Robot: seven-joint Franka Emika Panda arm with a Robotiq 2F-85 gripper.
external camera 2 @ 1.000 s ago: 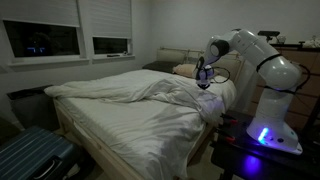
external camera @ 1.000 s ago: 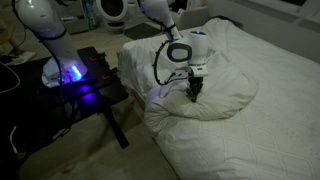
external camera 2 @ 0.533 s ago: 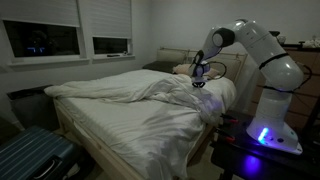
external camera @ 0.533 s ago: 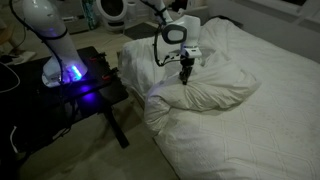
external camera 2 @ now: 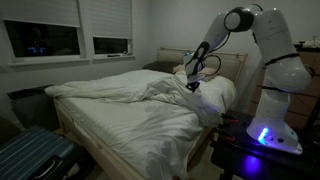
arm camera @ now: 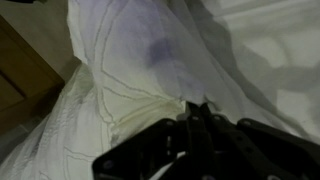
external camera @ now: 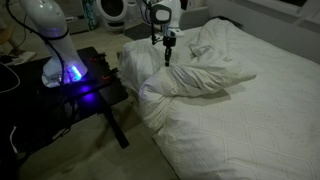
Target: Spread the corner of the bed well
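Duvet corner (external camera: pixel 195 75) lies bunched and wrinkled on the bed (external camera: pixel 270 110), at the bed's edge nearest the black tabletop (external camera: pixel 95 82). The fingers (external camera: pixel 168 56) point down over that edge, closed and pinching a fold of the corner. In the wrist view they meet in white cloth.

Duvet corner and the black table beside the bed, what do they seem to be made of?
Duvet corner: soft padded white fabric, matte; it puffs, creases and shows stitched lines in the wrist view. Fibre unclear. Black table: probably metal or painted wood, given thin legs; too dark to tell.
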